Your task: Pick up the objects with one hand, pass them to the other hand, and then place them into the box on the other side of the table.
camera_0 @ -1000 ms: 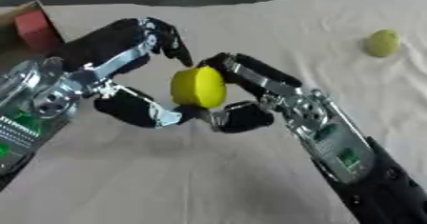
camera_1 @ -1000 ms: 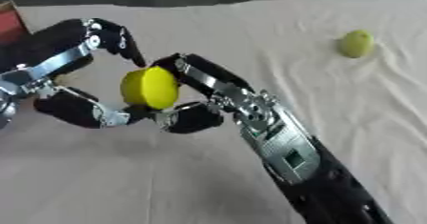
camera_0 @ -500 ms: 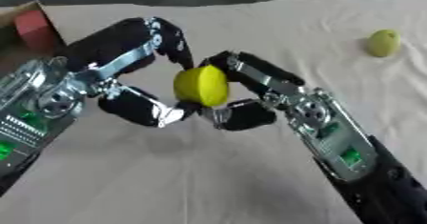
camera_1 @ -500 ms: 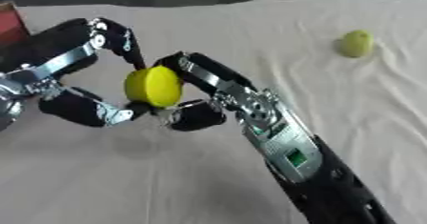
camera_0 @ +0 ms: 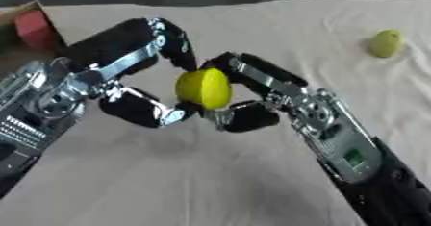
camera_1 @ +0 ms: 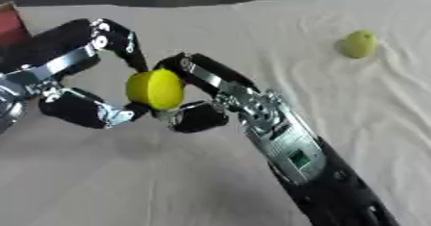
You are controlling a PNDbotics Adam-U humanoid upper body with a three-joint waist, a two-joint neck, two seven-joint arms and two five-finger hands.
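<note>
above the middle of the cloth-covered surface, a yellow cylinder hangs between both hands, off the cloth. the left hand comes in from the left with its fingers curled over the top of the cylinder and its thumb curled under it. the right hand reaches in from the lower right, fingers curved against the cylinder's far side and thumb tucked beneath. both hands touch the cylinder; which one carries its weight cannot be told. the back of the cylinder is hidden by the fingers.

at the far left edge, a box is cut off by the frame; only a brown wall and a red block inside show. far to the right on the cloth lies a small yellow-green fruit, well apart from the hands. a green patch shows on the right forearm, but no writing can be read anywhere.
</note>
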